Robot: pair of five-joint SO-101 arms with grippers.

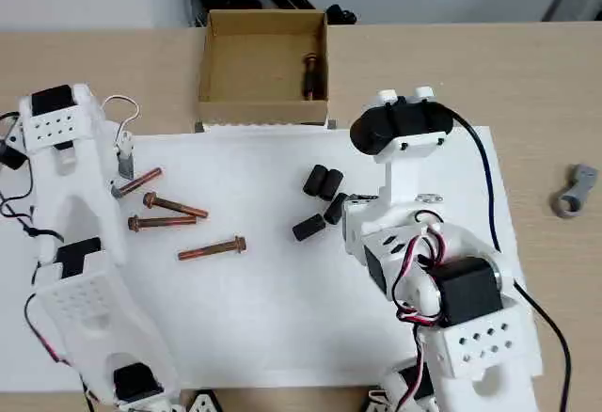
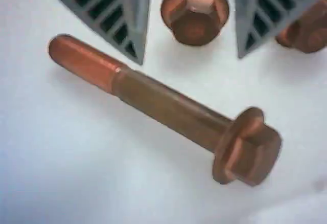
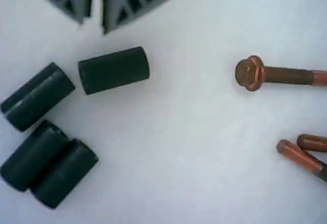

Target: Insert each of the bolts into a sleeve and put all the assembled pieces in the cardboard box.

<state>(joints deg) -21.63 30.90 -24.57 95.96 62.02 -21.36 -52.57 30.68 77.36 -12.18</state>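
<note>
In the high view, the cardboard box (image 1: 212, 64) stands at the middle of the far edge of the bench (image 1: 527, 64). One bolt in the box (image 1: 308, 71) lies by its right wall; whether it carries a sleeve is too small to tell. On the white sheet (image 1: 282, 327), four loose bolts (image 1: 213, 248) lie toward the left edge of the bench and four black sleeves (image 1: 308, 228) lie near its middle. That makes five bolts in all, and I judge that four pieces are not yet assembled. A grey part (image 1: 574, 191) lies near the right edge.

In the left wrist view, the left gripper (image 2: 189, 52) has its fingers (image 2: 120, 17) wide apart and holds nothing. A bolt head (image 2: 194, 12) sits between them and touches neither. A second bolt (image 2: 163, 106) lies across, its shank just beside the tip of one finger. To grasp well, the fingers should close on one bolt alone, so that this neighbour is not caught.

In the right wrist view, the right gripper (image 3: 93, 23) has its fingers almost together and holds nothing. The four sleeves lie below it, two of them touching. It must open first, and the single sleeve (image 3: 113, 69) nearest the fingers looks the easiest to take.
</note>
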